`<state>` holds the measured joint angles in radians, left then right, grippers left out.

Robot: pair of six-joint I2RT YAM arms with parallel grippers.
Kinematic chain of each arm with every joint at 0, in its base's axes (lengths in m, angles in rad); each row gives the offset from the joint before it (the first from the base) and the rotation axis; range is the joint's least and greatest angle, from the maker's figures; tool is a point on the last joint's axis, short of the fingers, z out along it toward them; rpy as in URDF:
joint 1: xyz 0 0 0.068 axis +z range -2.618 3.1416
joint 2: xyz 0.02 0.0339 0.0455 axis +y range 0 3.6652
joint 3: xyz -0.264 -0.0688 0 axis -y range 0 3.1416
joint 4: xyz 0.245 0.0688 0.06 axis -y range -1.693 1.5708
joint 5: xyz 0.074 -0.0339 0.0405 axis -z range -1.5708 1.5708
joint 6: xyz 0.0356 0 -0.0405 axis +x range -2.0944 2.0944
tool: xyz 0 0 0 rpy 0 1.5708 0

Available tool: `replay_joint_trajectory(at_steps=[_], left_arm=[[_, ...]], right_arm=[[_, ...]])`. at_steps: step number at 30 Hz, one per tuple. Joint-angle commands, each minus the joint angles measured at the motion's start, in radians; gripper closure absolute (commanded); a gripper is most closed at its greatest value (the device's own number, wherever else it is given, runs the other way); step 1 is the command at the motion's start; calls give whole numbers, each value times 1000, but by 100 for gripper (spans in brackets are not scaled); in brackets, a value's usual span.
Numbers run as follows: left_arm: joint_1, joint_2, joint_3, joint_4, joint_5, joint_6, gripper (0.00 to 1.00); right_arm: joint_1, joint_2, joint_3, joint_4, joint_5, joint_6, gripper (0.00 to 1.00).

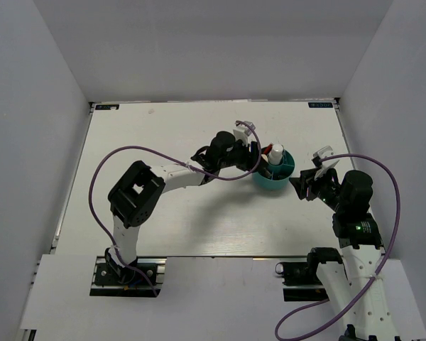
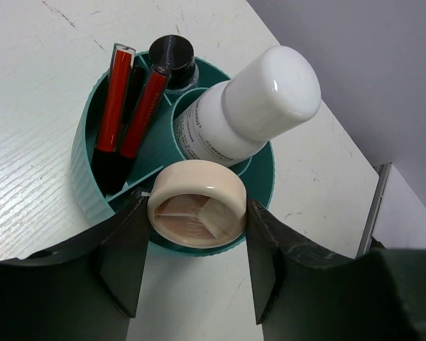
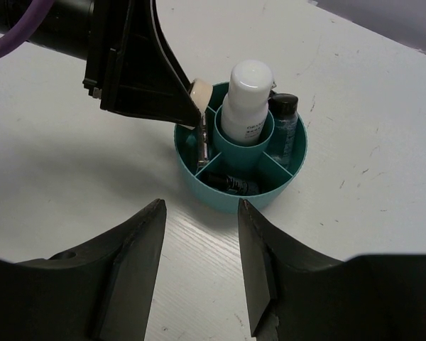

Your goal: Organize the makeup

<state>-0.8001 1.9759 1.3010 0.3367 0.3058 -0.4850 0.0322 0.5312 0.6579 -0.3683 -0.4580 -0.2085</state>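
Note:
My left gripper (image 2: 197,207) is shut on the round beige compact (image 2: 197,202), with a finger against each side, holding it on edge over the near compartment of the teal divided tub (image 2: 85,163). The tub holds two red-and-black tubes (image 2: 131,106), a dark-capped bottle (image 2: 172,58) and a white bottle (image 2: 248,106) in the centre cup. In the right wrist view a black tube (image 3: 234,183) lies in the tub's near compartment. My right gripper (image 3: 201,209) stands open and empty just short of the tub (image 3: 234,195), high over the table.
The tub (image 1: 275,183) sits right of the table's middle, with the left gripper (image 1: 259,158) on its left side and the right gripper (image 1: 302,181) on its right. White walls close in the table on three sides.

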Motion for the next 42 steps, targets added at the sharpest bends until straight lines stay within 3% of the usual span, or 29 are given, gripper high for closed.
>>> replay_joint_trajectory(at_steps=[1, 21, 28, 42], left_arm=[[-7, 0, 44, -11, -17, 28, 68], [-25, 21, 50, -74, -54, 59, 65], [-25, 20, 49, -77, -69, 59, 52], [-25, 17, 53, -82, -73, 62, 43]], right_arm=[[-5, 1, 0, 43, 2, 14, 49], [-5, 0, -3, 49, 4, 20, 48], [-5, -7, -6, 49, 4, 21, 48], [-5, -8, -7, 46, 4, 21, 48]])
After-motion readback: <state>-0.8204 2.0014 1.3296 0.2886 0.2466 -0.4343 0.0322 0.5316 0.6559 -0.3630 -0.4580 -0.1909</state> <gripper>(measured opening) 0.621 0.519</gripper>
